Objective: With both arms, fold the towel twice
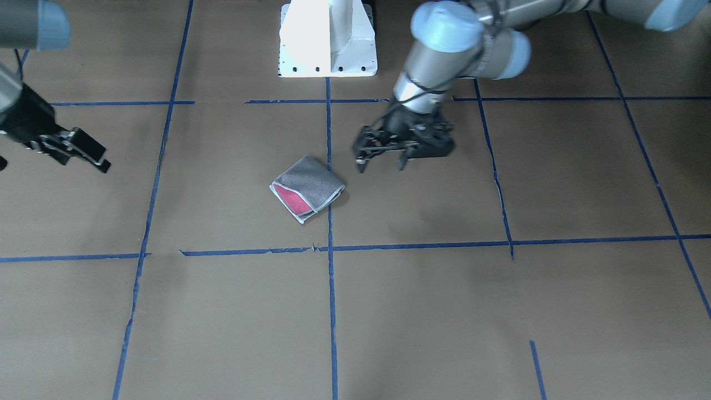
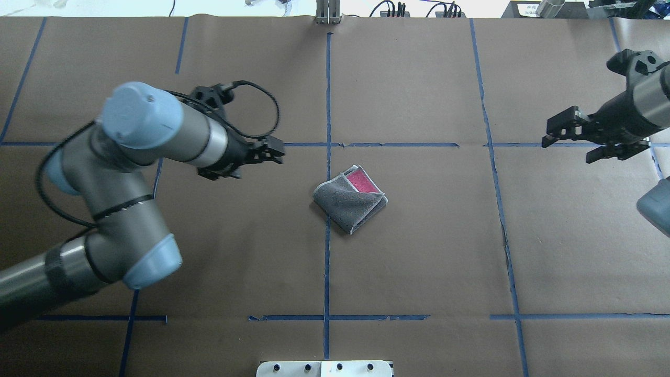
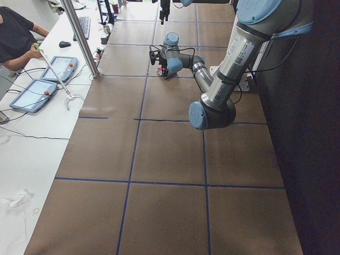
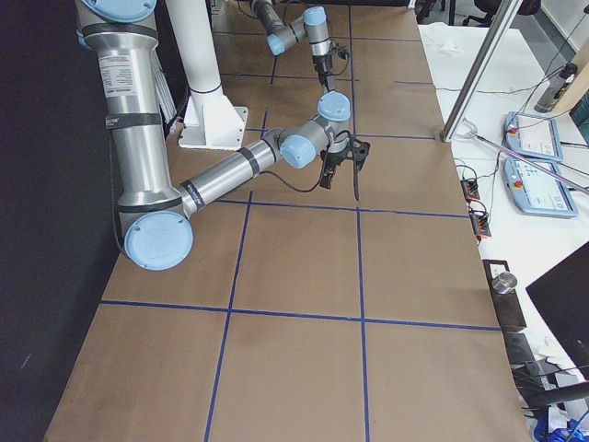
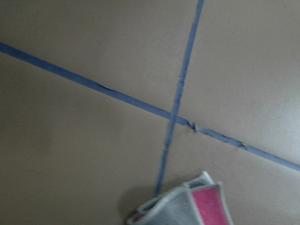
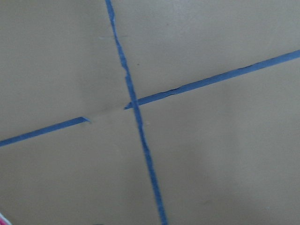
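Note:
The towel (image 1: 307, 188) lies folded in a small square at the table's centre, grey face up with a pink patch showing and pale edging. It also shows in the overhead view (image 2: 349, 198) and at the bottom of the left wrist view (image 5: 187, 208). My left gripper (image 1: 382, 160) is open and empty, hovering just beside the towel on the robot's left; it shows overhead too (image 2: 275, 152). My right gripper (image 2: 569, 148) is open and empty, far off on the robot's right, and also shows in the front view (image 1: 83, 154).
The brown paper table cover (image 2: 419, 251) carries a grid of blue tape lines (image 2: 328, 104). The white pedestal base (image 1: 328, 39) stands at the robot's edge. An operator (image 3: 16, 37), tablets (image 3: 37, 93) and a metal pole (image 3: 79, 37) are along the far side.

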